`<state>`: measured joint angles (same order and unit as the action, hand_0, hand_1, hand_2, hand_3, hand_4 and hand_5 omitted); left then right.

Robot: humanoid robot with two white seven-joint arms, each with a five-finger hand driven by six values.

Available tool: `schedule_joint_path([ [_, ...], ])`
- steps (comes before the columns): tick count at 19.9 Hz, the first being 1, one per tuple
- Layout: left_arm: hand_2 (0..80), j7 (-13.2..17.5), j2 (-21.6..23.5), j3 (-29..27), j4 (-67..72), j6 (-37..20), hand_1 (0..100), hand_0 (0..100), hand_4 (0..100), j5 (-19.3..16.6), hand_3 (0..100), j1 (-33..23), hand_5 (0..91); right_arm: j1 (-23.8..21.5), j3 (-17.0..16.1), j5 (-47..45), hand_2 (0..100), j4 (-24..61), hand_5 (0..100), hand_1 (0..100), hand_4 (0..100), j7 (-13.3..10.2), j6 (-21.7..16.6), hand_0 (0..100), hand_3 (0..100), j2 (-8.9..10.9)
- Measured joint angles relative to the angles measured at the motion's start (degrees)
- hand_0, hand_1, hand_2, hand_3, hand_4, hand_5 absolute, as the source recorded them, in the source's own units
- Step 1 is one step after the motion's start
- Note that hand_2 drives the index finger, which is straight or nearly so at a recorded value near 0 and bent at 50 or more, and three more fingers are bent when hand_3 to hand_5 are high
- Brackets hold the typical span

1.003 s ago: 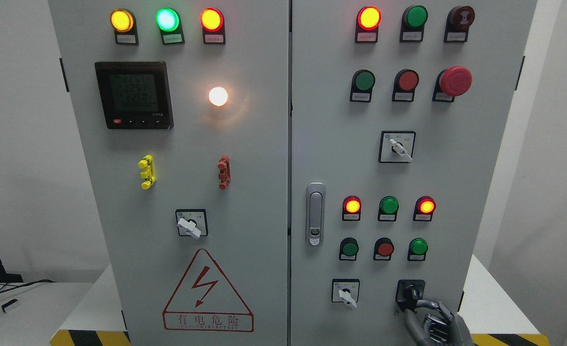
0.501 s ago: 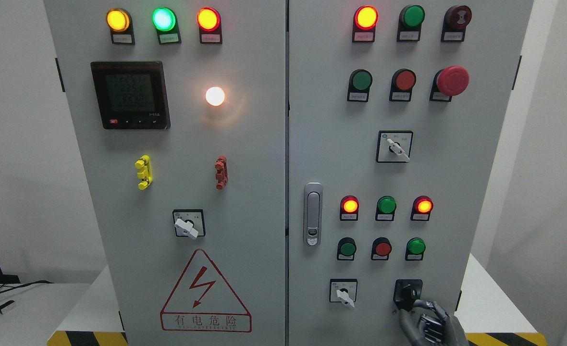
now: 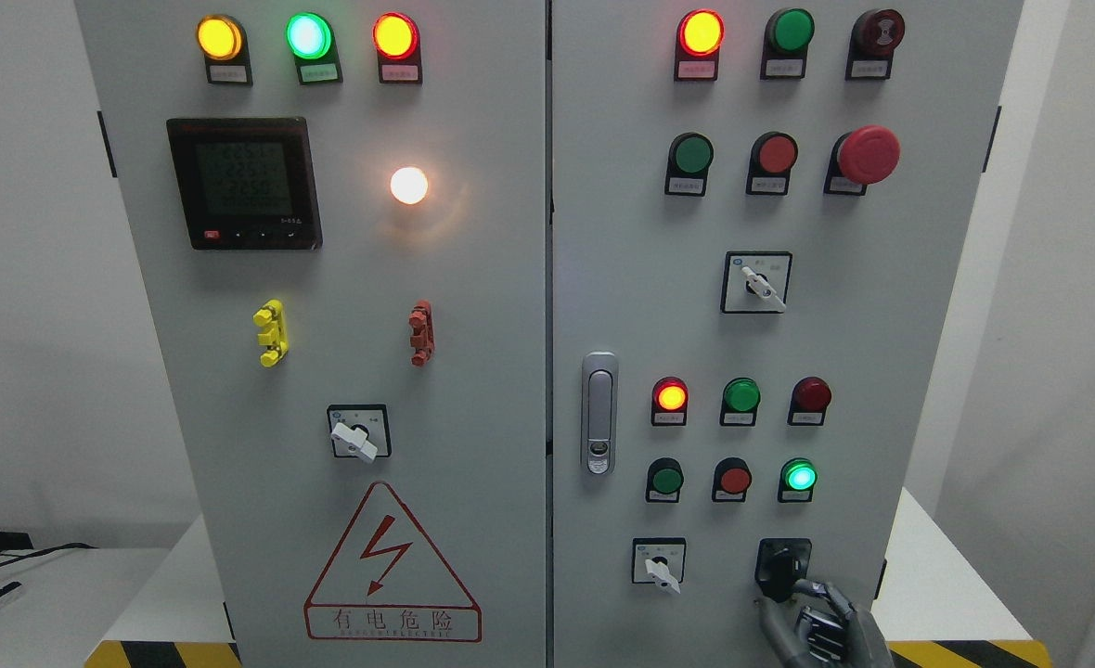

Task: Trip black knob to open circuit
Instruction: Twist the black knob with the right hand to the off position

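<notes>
1. The black knob [image 3: 782, 566] sits at the lower right of the grey control cabinet [image 3: 473, 353], on its right door, just right of a white selector switch [image 3: 659, 563].
2. The right hand [image 3: 812, 623] comes up from the bottom edge, its fingers [image 3: 821, 589] curled round the knob's lower right side and grasping it.
3. Above the knob, the green lamp [image 3: 798, 477] at the right end of the lower button row glows brightly; the green button [image 3: 666, 480] and red button [image 3: 735, 480] beside it are dark.
4. In the row above that, the left red lamp [image 3: 670, 396] is lit, while the green lamp in the middle [image 3: 741, 395] and the red lamp on the right [image 3: 811, 394] are dark.
5. A silver door latch [image 3: 599, 412] stands at the left edge of the right door.
6. On the left door are a digital meter [image 3: 243, 182], a glowing white lamp [image 3: 408, 186] and a red lightning warning triangle [image 3: 392, 563].
7. The cabinet stands on a white tabletop [image 3: 946, 594] with yellow-black hazard tape at its front edge.
</notes>
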<state>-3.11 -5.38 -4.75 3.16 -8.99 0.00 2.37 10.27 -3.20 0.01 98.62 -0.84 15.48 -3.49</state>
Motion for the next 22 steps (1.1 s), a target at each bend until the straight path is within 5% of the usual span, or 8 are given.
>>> schedule_joint_path([
  [22, 0.0, 0.0, 0.0, 0.0, 0.0, 0.0, 39, 12, 0, 0.0, 0, 0.0, 0.0, -0.34, -0.2, -0.02, 46, -0.33, 93, 79, 99, 0.7, -0.29, 43, 100, -0.31],
])
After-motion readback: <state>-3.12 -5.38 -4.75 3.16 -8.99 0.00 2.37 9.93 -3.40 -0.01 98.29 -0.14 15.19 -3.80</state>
